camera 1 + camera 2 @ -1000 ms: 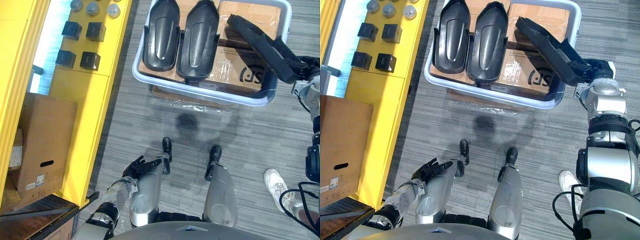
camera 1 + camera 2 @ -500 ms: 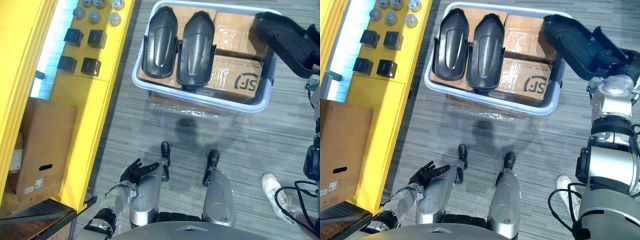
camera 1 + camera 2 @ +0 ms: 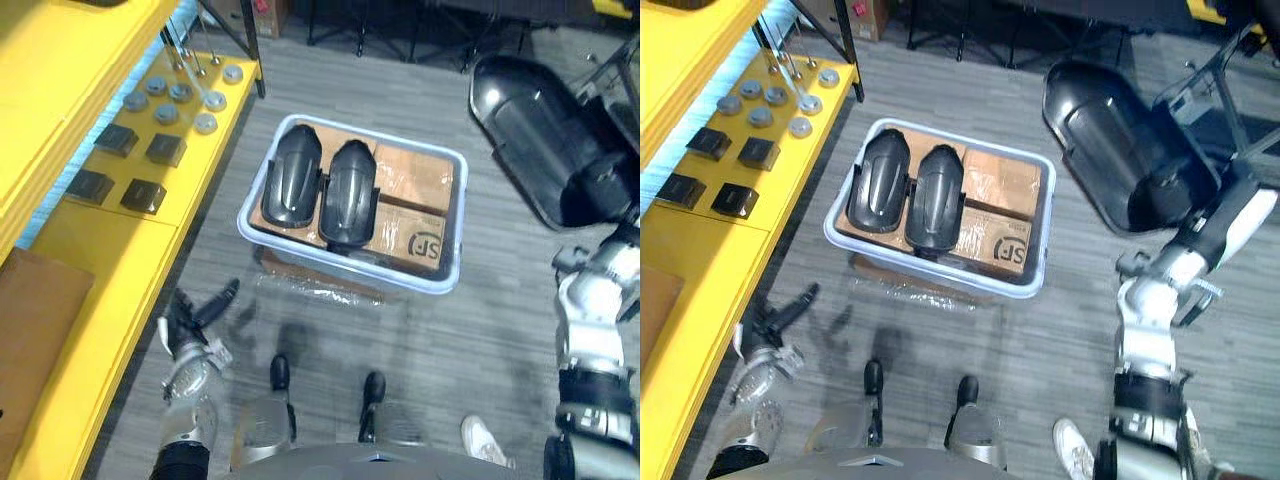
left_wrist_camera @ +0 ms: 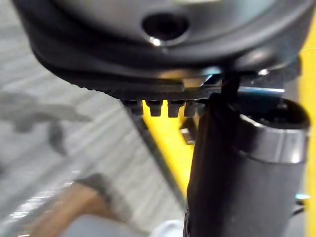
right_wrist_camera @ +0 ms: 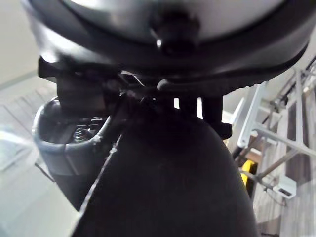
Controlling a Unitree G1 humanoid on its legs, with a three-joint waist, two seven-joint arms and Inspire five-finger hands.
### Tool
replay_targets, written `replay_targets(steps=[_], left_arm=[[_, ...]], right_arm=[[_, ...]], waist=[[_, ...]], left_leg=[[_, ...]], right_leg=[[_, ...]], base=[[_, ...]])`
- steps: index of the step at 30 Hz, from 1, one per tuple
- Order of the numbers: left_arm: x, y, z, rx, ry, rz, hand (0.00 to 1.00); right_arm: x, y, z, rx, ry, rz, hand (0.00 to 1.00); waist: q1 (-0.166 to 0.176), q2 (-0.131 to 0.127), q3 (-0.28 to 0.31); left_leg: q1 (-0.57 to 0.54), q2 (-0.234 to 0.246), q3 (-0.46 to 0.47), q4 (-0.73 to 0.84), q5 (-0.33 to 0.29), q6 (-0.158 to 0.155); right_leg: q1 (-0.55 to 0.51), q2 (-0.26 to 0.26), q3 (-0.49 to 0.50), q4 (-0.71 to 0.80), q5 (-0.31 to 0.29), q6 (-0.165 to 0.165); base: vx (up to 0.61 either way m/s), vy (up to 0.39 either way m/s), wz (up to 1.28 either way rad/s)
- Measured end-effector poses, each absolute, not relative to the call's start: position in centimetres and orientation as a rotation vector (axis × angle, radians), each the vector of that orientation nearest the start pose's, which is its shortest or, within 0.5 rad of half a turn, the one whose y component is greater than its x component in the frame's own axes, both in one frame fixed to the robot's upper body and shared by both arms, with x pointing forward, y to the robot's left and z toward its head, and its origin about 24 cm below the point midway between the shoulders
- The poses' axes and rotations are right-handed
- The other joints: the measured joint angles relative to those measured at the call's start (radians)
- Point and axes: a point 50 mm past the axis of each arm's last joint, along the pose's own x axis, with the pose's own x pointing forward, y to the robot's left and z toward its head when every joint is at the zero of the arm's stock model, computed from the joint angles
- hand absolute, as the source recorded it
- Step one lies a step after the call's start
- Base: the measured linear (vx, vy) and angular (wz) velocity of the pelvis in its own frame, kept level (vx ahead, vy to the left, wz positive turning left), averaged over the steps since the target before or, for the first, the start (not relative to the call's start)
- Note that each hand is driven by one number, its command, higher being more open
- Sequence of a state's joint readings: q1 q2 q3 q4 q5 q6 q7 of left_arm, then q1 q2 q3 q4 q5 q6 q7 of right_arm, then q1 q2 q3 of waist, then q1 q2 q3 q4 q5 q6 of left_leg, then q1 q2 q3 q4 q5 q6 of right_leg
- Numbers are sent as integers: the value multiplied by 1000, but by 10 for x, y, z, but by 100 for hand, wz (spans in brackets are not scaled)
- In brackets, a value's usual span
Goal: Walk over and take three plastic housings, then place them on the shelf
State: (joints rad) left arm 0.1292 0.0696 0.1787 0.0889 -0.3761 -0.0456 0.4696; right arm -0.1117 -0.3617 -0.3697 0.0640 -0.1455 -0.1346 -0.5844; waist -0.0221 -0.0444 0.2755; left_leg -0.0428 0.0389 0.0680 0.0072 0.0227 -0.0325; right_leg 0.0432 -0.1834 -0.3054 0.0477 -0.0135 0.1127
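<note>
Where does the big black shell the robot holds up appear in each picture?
Left eye view: the plastic housing is upper right, right of the grey bin.
Right eye view: upper right again, right of the same bin.
Right wrist view: the dark bulk in the lower middle.
Left wrist view: faces the floor and yellow shelf instead.
Shared landmark: the grey bin.

Bright, even light falls from overhead. The grey floor (image 3: 480,330) is evenly lit, and the yellow shelf (image 3: 110,240) is vivid, with a pale, washed-out strip across it. A white glare spot sits on the glossy plastic housing (image 3: 540,140) raised at the right. A softer sheen runs along the two housings (image 3: 320,190) in the bin (image 3: 345,272), and the film over the boxes (image 3: 425,185) glints. In the wrist views the left hand (image 4: 98,64) and right hand (image 5: 148,64) are dark against bright backgrounds, with small highlights.
</note>
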Motion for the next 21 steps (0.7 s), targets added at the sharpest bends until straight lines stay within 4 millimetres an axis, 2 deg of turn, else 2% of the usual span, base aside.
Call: replay_targets(steps=[1, 2, 4, 5, 7, 10, 13, 16, 21], left_arm=[[206, 236, 10, -262, 111, 714, 100], [206, 232, 34, -276, -22, 676, 100], [208, 221, 54, -301, -132, 583, 100], [211, 211, 63, -314, -180, 505, 100], [217, 179, 80, -376, -252, 248, 100], [221, 139, 81, -509, -207, -54, 100], [223, 97, 66, -620, -30, -338, 100], [225, 84, 52, -724, 99, -409, 100], [226, 84, 46, -819, 153, -407, 100]], right_arm=[[234, -309, 118, -424, -369, -913, 0], [229, -305, 117, -405, -390, -922, 0], [225, -301, 120, -388, -420, -937, 0], [224, -299, 123, -383, -444, -940, 0], [224, -286, 136, -391, -544, -924, 0], [227, -260, 150, -396, -658, -838, 0], [232, -232, 158, -383, -762, -733, 0], [237, -217, 165, -372, -830, -682, 0], [241, -198, 163, -352, -838, -624, 0]], waist=[[-4, 4, -11], [-8, 13, -20], [-7, 24, -27], [-4, 33, -33], [-1, 47, -56], [1, 51, -72], [-6, 50, -110], [-8, 51, -138], [-7, 58, -151]], left_leg=[[0, -1, -2, -1, -1, 1], [3, -3, -4, -1, -2, 2], [13, -5, -1, -1, -5, 4], [19, -5, 2, -1, -7, 5], [24, -7, 13, -1, -8, 7], [49, -5, 38, -12, -10, 7], [70, -4, 62, -38, -13, 5], [77, -6, 74, -80, 11, 5], [83, -7, 75, -96, 34, 5]], right_leg=[[1, -1, -3, 0, 1, 2], [6, -4, -7, 0, 5, 7], [14, -6, -6, 0, 8, 12], [20, -7, -6, 0, 10, 15], [20, -10, 4, 0, 15, 19], [25, -10, 24, 0, 19, 22], [23, -9, 46, -4, 19, 22], [13, -5, 57, -28, 19, 22], [13, -3, 55, -32, 23, 17]], base=[[52, 24, 9], [42, 20, 7], [18, 12, 2], [4, 40, -3], [-16, 39, -10], [-40, 24, -27], [-45, 14, -24], [-54, -5, -17], [-23, -8, 0]])
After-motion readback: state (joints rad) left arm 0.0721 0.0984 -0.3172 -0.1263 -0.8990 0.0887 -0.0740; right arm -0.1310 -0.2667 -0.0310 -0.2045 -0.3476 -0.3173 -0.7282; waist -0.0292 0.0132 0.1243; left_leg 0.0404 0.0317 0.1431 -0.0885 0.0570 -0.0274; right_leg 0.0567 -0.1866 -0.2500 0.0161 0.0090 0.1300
